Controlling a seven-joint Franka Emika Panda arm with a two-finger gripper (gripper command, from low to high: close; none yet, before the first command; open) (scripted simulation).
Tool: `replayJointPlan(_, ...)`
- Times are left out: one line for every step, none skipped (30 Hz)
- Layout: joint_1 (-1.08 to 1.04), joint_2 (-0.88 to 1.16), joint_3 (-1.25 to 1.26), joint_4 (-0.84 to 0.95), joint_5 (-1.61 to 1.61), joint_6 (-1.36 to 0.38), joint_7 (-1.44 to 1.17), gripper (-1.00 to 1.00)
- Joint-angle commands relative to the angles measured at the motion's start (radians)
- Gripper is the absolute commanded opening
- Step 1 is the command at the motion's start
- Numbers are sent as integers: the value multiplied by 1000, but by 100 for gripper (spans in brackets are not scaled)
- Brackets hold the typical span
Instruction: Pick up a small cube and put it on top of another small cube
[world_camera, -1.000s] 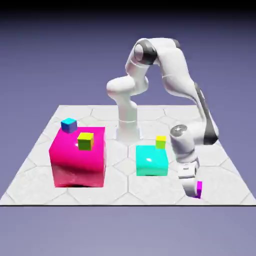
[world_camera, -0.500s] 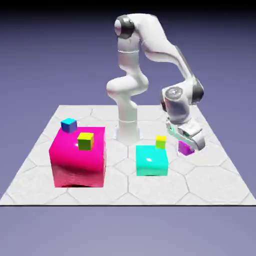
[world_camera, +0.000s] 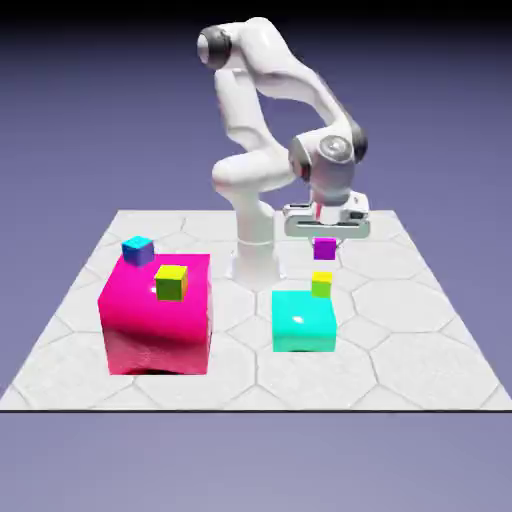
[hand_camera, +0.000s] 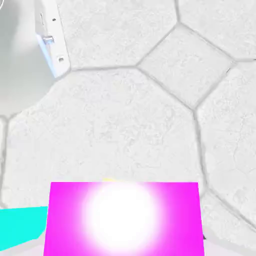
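A: What do you have in your gripper (world_camera: 325, 240)?

B: You have it clamped on the purple cube (world_camera: 325, 249). In your hand view, the cube fills the bottom middle, with a white glare on its face, and hides your fingertips.

A: Where are you holding it?

B: Up in the air. In the exterior view, you have it above the yellow cube (world_camera: 321, 285), with a gap between the two. It looks level, with your gripper pointing down.

A: And what is your yellow cube resting on?

B: The cyan block (world_camera: 303, 322), near its back edge, toward the exterior view's right. In your hand view, the block shows at the lower left, and a thin yellow sliver peeks past the purple cube's upper edge.

A: What else do you have on the table (world_camera: 420, 350)?

B: At the exterior view's left, you have the pink block (world_camera: 158, 325). The olive cube (world_camera: 171, 284) and the blue cube (world_camera: 138, 250) appear at its upper part, apart from each other.
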Motion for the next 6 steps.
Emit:
replayJointPlan(6,24,2,-20,14,44,-8,-100)
replayJointPlan(12,48,4,-39,24,88,-15,-100)
replayJointPlan(14,58,5,-47,28,105,-18,-100)
replayJointPlan(14,58,5,-47,28,105,-18,100)
replayJointPlan(14,58,5,-47,28,105,-18,100)
replayJointPlan(8,34,3,-27,18,61,-11,100)
